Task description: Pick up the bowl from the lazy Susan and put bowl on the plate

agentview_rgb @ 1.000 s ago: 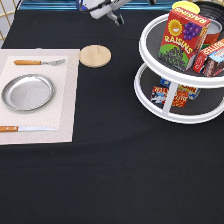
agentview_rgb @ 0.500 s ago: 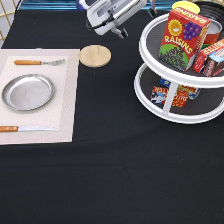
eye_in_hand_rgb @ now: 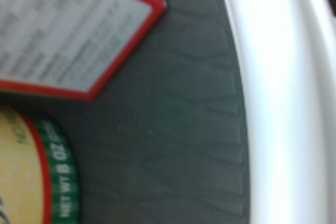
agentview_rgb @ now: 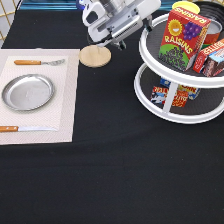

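Observation:
The white two-tier lazy Susan (agentview_rgb: pixel 150 96) stands at the exterior view's right. A dark glossy curved shape (agentview_rgb: pixel 212 9) at the back of its top tier, mostly hidden behind a raisins box (agentview_rgb: pixel 182 40), may be the bowl. The silver plate (agentview_rgb: pixel 27 92) lies empty on a pale placemat at the exterior view's left. My gripper (agentview_rgb: pixel 145 25) hangs at the exterior view's top, at the left edge of the top tier, and holds nothing that shows. The wrist view shows the dark grey tray surface (eye_in_hand_rgb: pixel 187 125) and its white rim (eye_in_hand_rgb: pixel 285 100) from close by.
A round wooden coaster (agentview_rgb: pixel 95 56) lies below the gripper. A fork (agentview_rgb: pixel 37 62) and a knife (agentview_rgb: pixel 25 129) flank the plate on the placemat (agentview_rgb: pixel 65 100). Boxes and cans crowd both tiers; a red-edged box (eye_in_hand_rgb: pixel 75 40) and a yellow can (eye_in_hand_rgb: pixel 22 165) show in the wrist view.
My gripper has come down, from the exterior view's top edge to the left rim of the lazy Susan's top tier. Nothing else has moved.

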You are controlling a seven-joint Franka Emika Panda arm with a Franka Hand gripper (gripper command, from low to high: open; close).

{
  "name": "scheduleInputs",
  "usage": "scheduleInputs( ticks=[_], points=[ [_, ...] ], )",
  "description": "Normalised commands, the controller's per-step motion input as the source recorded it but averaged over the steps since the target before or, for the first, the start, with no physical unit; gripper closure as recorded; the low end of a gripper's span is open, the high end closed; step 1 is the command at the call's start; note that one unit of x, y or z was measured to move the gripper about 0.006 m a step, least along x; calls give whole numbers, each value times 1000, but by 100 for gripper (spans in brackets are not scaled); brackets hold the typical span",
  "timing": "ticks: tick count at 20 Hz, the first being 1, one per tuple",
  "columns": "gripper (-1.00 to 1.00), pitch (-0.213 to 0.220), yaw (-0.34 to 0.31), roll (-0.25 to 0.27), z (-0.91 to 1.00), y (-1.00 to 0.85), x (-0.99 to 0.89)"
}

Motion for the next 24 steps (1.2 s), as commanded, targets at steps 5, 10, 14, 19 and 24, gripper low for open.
scheduleInputs(
  ticks=[5,10,14,19,24],
  points=[
    [-100,93,-27,1,52,234,264],
    [-100,41,-62,1,-10,-20,507],
    [-100,31,-31,0,111,0,749],
    [-100,6,0,0,225,0,817],
    [-100,0,0,0,215,-10,614]
  ],
)
